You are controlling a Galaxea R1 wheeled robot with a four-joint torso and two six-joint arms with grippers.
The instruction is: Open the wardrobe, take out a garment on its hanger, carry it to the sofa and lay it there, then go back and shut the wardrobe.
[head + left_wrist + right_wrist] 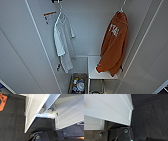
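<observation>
One garment (113, 47), one white shirt (63, 42), wardrobe (25, 50) open.

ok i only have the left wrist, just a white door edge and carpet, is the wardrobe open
Observer: Yes, the head view looks straight into the open wardrobe.
Operator: is the orange top in there
Observer: Yes, the garment hangs on the right side, on its hanger.
Operator: anything else hanging
Observer: A white shirt hangs on the left side, apart from the garment.
</observation>
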